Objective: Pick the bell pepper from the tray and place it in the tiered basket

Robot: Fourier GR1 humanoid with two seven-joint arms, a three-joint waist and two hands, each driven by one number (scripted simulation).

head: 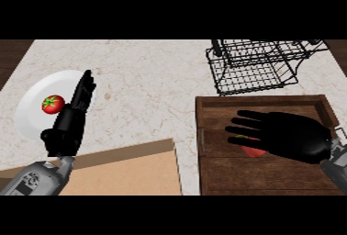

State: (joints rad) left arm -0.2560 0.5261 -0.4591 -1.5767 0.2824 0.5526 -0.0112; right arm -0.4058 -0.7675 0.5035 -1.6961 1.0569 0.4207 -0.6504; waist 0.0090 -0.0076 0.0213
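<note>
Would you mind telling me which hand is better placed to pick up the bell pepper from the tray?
The right hand: it hovers open over the wooden tray, directly above the red bell pepper. The left hand rests upright at the white plate beside a tomato, across the counter.

Over on the left a white plate is sitting on the pale marble tabletop, with a red tomato lying on it, green top showing. A tan cardboard box is poking in at the bottom edge.
</note>
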